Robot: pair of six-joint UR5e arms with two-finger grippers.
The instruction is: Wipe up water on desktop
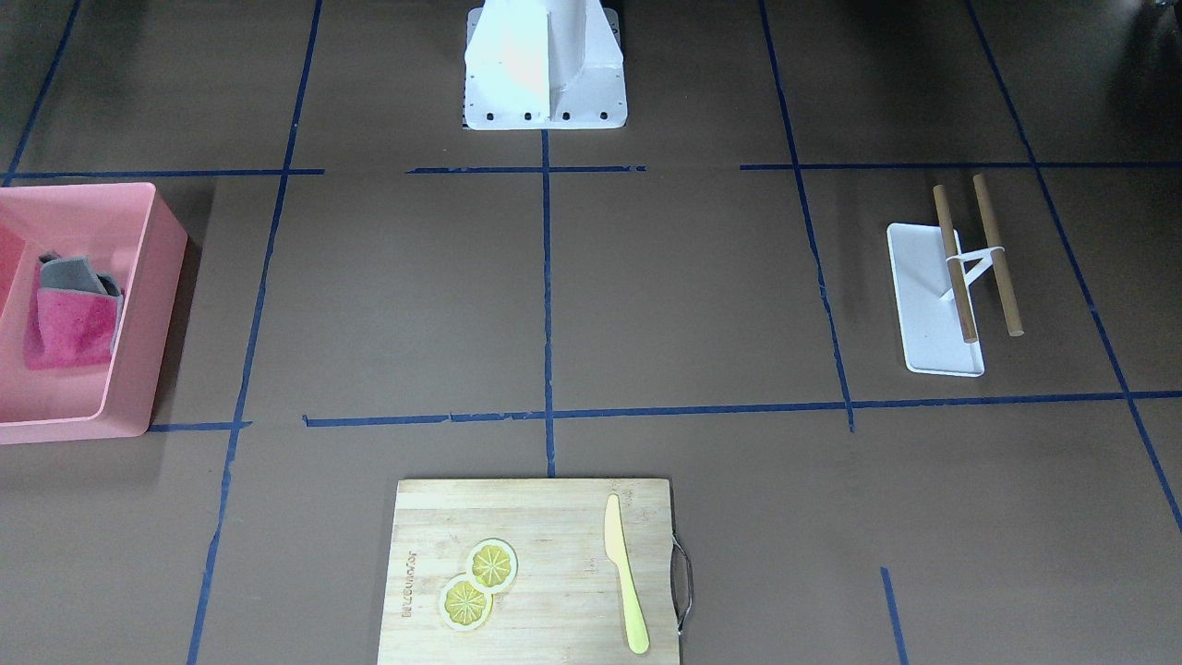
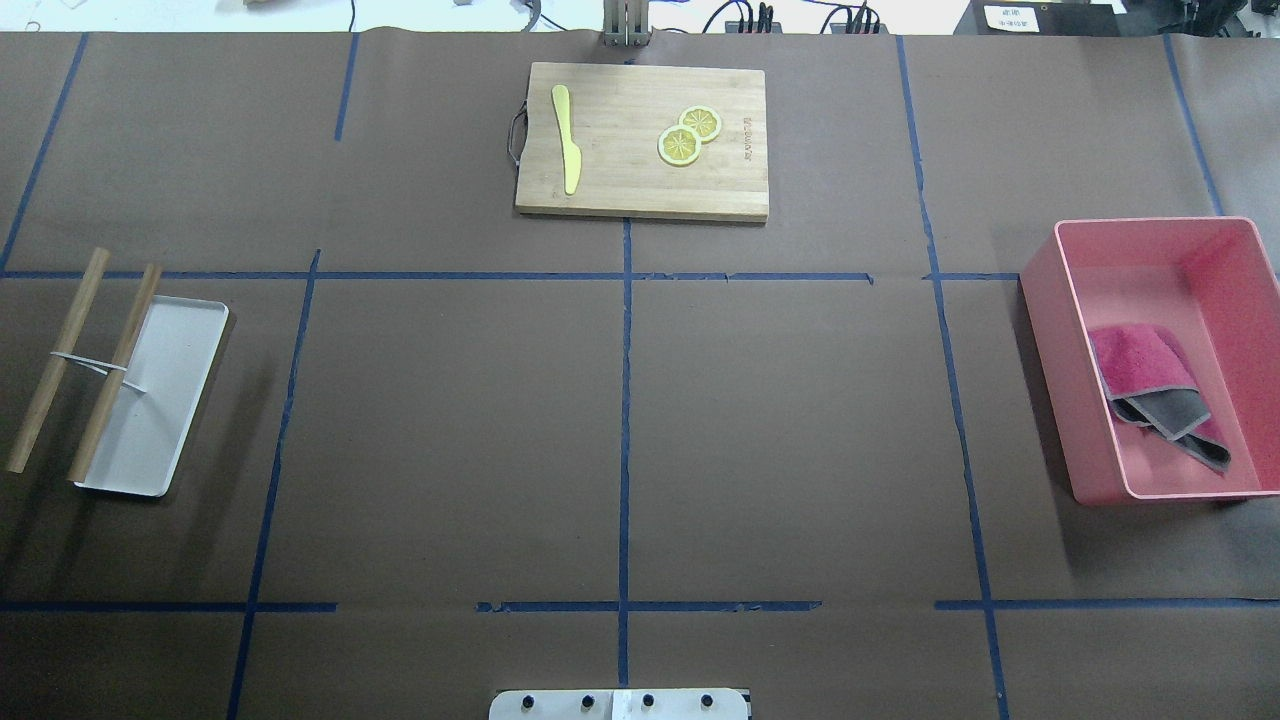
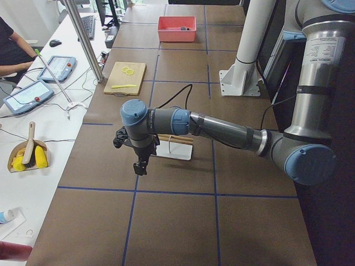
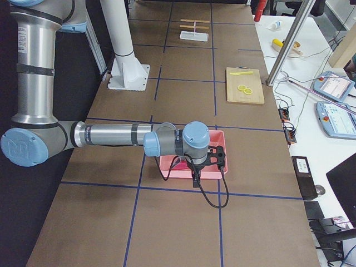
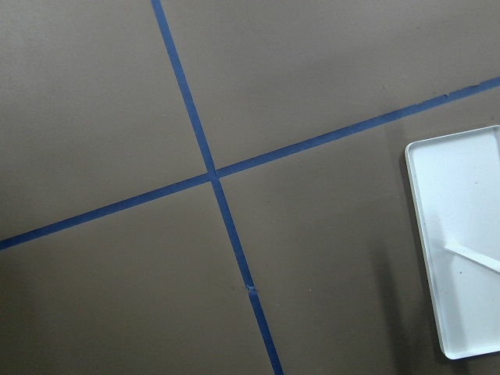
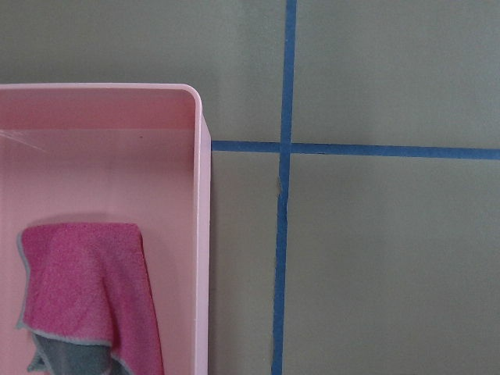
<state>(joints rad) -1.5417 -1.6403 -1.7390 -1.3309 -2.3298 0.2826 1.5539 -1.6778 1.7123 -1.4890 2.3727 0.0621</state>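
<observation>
The dark-brown desktop [image 2: 450,440] with blue tape lines fills the overhead view, and I see no water on it. A pink cloth with a grey side [image 2: 1150,385] lies crumpled in a pink bin [image 2: 1048,400] at the right; it also shows in the right wrist view [image 6: 86,289]. My left gripper [image 3: 138,166] hangs above the desktop beside the white tray, seen only in the exterior left view. My right gripper [image 4: 196,179] hangs over the pink bin's near edge, seen only in the exterior right view. I cannot tell whether either is open or shut.
A white tray [image 2: 160,400] with a two-stick wooden rack [image 2: 60,350] sits at the left. A bamboo cutting board [image 2: 620,170] with two lemon slices [image 2: 688,135] and a yellow knife [image 2: 567,135] lies at the far middle. The robot base [image 1: 545,65] stands at the near edge.
</observation>
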